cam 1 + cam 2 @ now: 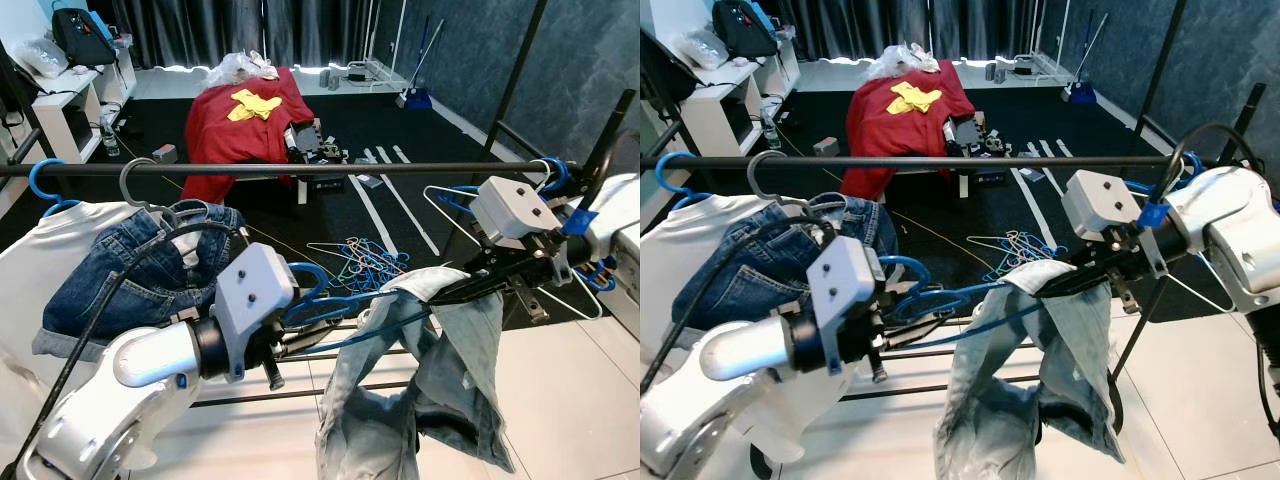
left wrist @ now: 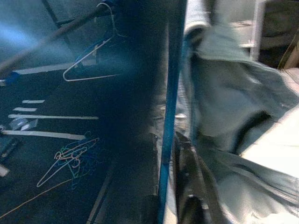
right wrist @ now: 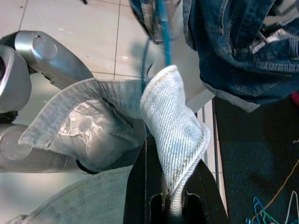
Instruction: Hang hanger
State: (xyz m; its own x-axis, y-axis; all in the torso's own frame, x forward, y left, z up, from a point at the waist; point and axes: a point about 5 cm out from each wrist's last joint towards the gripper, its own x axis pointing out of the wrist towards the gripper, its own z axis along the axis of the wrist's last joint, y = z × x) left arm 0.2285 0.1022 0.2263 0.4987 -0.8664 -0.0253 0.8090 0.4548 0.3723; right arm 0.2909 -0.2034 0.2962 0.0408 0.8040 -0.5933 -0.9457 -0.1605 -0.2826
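Left eye view, room: a dark carpet (image 1: pixel 420 150) covers the far floor, pale floor tiles (image 1: pixel 560 390) lie nearer, dark curtains (image 1: pixel 200 30) close the back wall, and a white shelf unit (image 1: pixel 65 115) stands at the far left.
Rail: a black clothes rail (image 1: pixel 300 170) runs across from left edge to right edge.
On the rail: near its left end hang a white shirt (image 1: pixel 40 260) on a blue hook and dark blue denim shorts (image 1: pixel 140 270) on a grey hook; near its right end hangs a bare white hanger (image 1: pixel 450 200).
Hanger: a blue hanger (image 1: pixel 350 300) sits below the rail, between the two arms, with light blue jeans (image 1: pixel 420 400) draped over it.
Left gripper (image 1: pixel 300 330): at the hanger's left end, jaws apparently closed around the blue wire, though the wrist view is dark and blurred.
Right gripper (image 3: pixel 170 186): at the hanger's right end, jaws pinched on a fold of the jeans where they lie over the wire.
Floor: a red cloth (image 1: pixel 245 120) with a yellow piece on it covers a low object on the carpet; a heap of coloured spare hangers (image 1: pixel 365 260) lies on the carpet's near edge.
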